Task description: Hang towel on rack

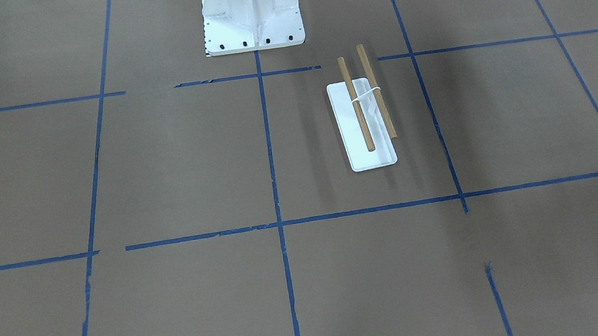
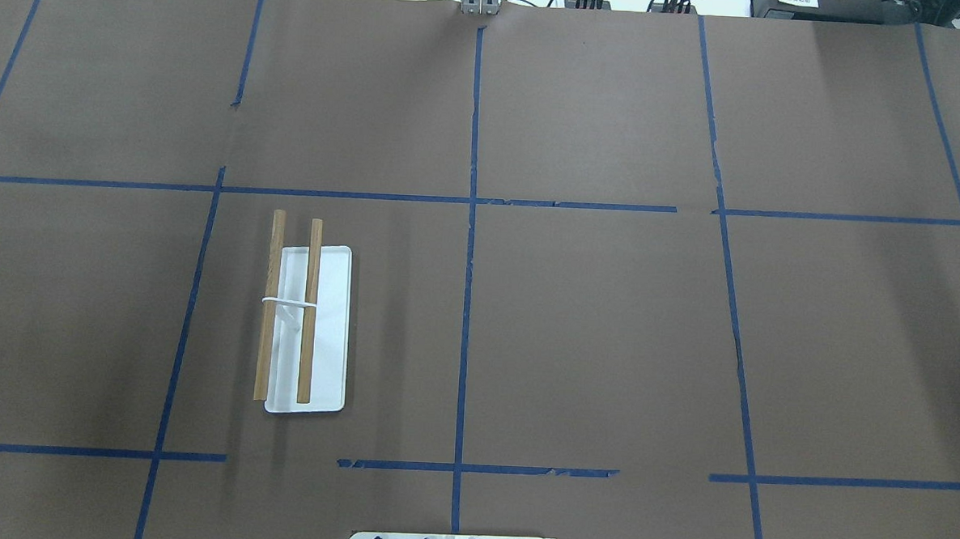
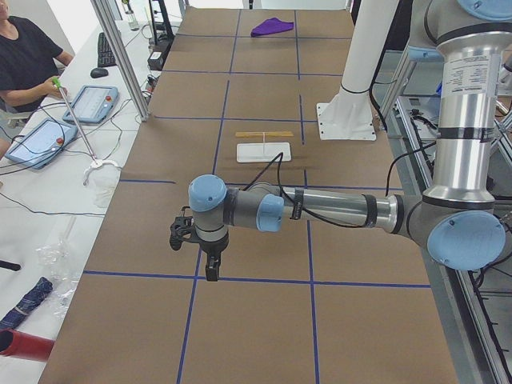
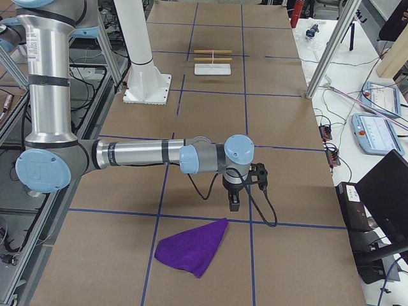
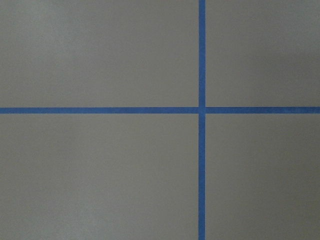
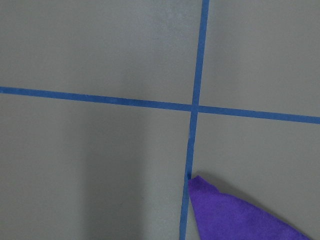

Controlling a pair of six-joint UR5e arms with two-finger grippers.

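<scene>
The purple towel point(image 4: 191, 252) lies crumpled flat on the brown table near the end on my right; it also shows in the right wrist view point(image 6: 235, 215) and far off in the exterior left view point(image 3: 272, 26). The rack point(image 1: 365, 103) has two wooden rods on a white base point(image 2: 327, 328) and stands on my left half; both rods are bare. My right gripper point(image 4: 233, 204) hangs point-down just beyond the towel's tip, apart from it. My left gripper point(image 3: 211, 270) hangs over bare table, well short of the rack. I cannot tell whether either is open or shut.
The white robot pedestal point(image 1: 251, 14) stands at the table's middle edge. Blue tape lines point(image 2: 467, 301) grid the brown table. An operator point(image 3: 24, 56) sits beside the table with teach pendants point(image 3: 88, 102). Aluminium posts point(image 4: 328, 54) stand along the operators' side.
</scene>
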